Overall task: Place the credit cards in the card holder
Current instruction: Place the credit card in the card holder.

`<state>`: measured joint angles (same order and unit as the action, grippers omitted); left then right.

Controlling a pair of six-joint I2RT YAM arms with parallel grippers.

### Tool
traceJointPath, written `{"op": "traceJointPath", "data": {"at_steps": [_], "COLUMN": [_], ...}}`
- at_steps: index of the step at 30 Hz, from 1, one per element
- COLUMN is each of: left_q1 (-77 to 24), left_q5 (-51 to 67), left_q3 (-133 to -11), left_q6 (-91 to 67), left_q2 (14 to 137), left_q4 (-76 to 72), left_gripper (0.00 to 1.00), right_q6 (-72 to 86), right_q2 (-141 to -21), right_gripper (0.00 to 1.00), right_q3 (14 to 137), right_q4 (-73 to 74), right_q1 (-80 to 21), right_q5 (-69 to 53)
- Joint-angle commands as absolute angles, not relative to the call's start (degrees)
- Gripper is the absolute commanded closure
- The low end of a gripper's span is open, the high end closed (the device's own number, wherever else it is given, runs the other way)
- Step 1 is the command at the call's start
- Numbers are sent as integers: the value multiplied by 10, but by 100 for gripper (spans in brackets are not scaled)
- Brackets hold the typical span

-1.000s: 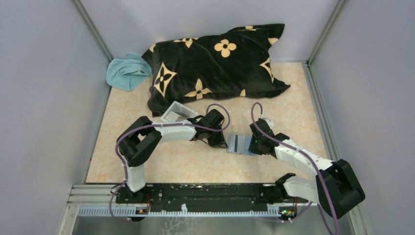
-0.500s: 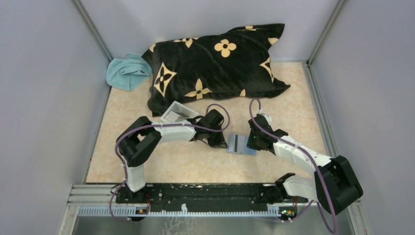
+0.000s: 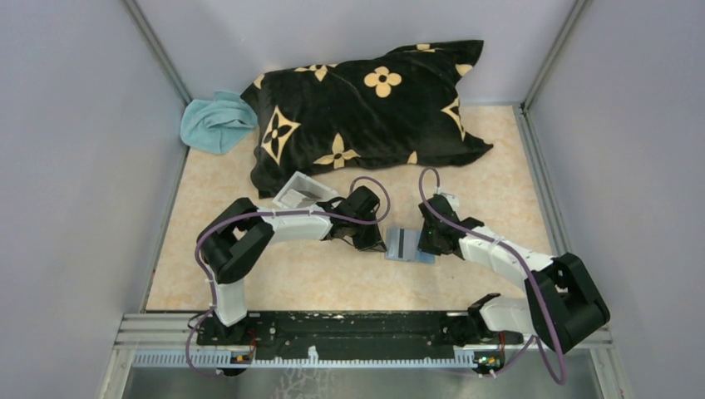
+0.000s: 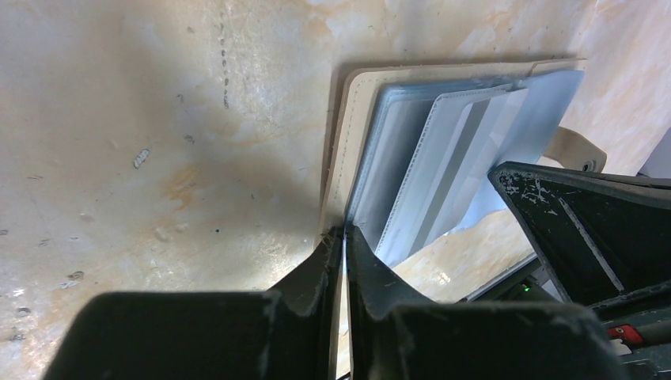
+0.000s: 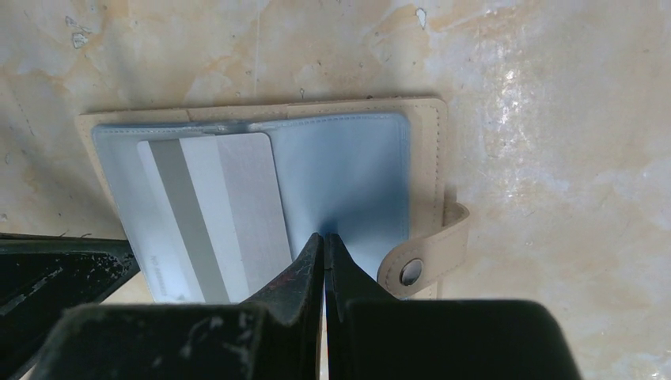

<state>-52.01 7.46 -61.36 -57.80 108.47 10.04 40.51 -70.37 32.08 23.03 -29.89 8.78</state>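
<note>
the card holder (image 3: 406, 243) lies open on the table (image 3: 332, 278) between the 2 grippers, 1 striped credit card (image 5: 210, 214) on its left page. the left gripper (image 4: 344, 237) is clamped on the holder's tan cover edge. the right gripper (image 5: 324, 241) is pinched closed, tips against the right blue page. far left sits a clear tray (image 3: 298, 189), and beyond it a black pillow (image 3: 366, 108).

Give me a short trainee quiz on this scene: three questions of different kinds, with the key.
1. True or false: the wallet lies open on the table.
2. Which pincer clamps the wallet's tan cover edge?
3. Fill in: in the right wrist view, the striped card lies on the wallet's ___ half.
Key: 1 true; 2 the left pincer; 3 left.
</note>
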Motion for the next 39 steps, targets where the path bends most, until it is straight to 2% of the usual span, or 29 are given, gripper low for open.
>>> {"op": "traceJointPath", "data": {"at_steps": [1,39], "left_q1": [-517,-519], "left_q5": [-7,-1], "left_q3": [-567,-559], "left_q6": [-532,-541], "left_q2": [1149,1156], "left_q4": [237,225], "left_gripper": [88,89], "right_q6": [399,421], "right_q2": [-719,-740], "right_gripper": [100,100], "right_q3": [344,347], "right_q4": [205,149], "right_q1": [-301,-333], "right_q5": [90,35]}}
